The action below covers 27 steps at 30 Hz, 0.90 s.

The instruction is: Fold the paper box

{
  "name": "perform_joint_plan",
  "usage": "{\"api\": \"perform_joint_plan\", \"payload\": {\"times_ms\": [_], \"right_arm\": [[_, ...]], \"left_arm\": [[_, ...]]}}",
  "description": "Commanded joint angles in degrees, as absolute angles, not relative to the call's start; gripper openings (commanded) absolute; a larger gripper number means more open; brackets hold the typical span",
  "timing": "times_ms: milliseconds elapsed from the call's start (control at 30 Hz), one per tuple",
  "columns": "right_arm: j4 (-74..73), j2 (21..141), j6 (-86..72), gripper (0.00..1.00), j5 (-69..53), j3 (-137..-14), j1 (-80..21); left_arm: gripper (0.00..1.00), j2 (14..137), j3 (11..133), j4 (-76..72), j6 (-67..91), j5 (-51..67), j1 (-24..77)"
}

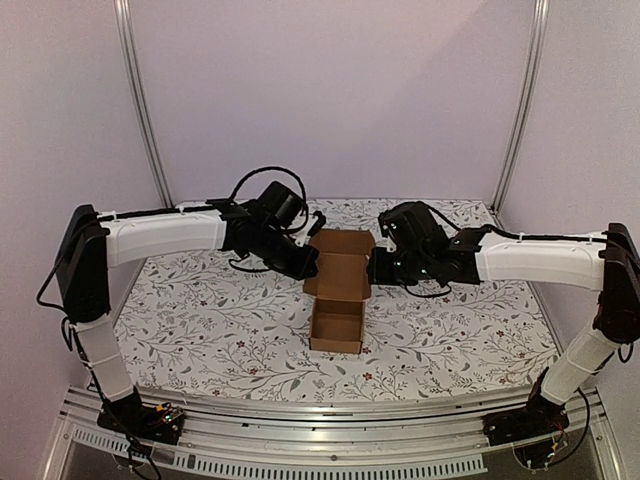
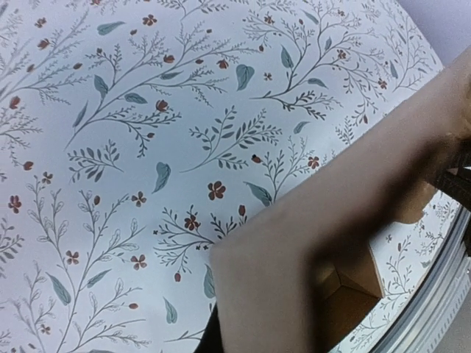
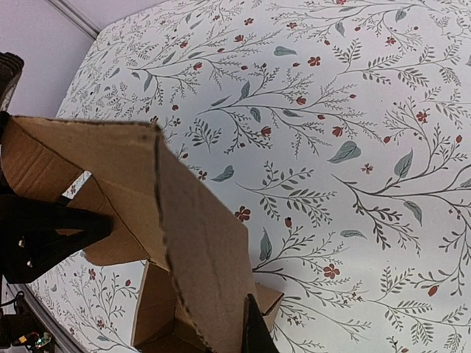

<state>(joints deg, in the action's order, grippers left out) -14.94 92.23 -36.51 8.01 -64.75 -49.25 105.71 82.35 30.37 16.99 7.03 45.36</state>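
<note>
- Top external: shows paper box [image 1: 338, 290] half-folded on floral table [image 1: 200, 300].
- Pinched at left edge by left gripper [image 1: 303, 262].
- Pinched at right edge by right gripper [image 1: 376, 268].

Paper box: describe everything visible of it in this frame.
The box is plain brown corrugated cardboard, half folded, lying mid-table on the floral cloth. Its near end forms an open tray with upright walls. Behind that, the middle and far panels are raised off the cloth, and the right wrist view shows a perforated fold line. The left gripper and right gripper, both shut, pinch its left and right sides.
</note>
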Motion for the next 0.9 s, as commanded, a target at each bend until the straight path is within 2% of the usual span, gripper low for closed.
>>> {"api": "perform_joint_plan", "payload": {"times_ms": [0, 233, 467, 667, 867], "right_arm": [[-11.03, 93.39, -40.29, 0.00, 15.98, -64.71, -51.34], [-9.60, 95.53, -43.33, 0.00, 23.70, -64.71, -54.07], [-7.87, 98.53, -43.99, 0.00, 25.56, -63.66, -56.29], [-7.21, 98.50, -43.20, 0.00, 26.64, -61.31, -57.85], [-7.04, 97.37, -42.06, 0.00, 28.26, -59.56, -59.39]], "left_arm": [[0.00, 102.22, 80.01, 26.16, 21.59, 0.22, 48.43], [0.00, 100.45, 76.24, 21.07, 26.89, -10.41, 52.02], [0.00, 100.16, 71.39, 12.96, 29.49, -21.29, 56.51], [0.00, 100.67, 70.28, 12.03, 32.88, -22.87, 58.68], [0.00, 100.29, 72.30, 13.14, 32.66, -18.57, 58.80]]}}
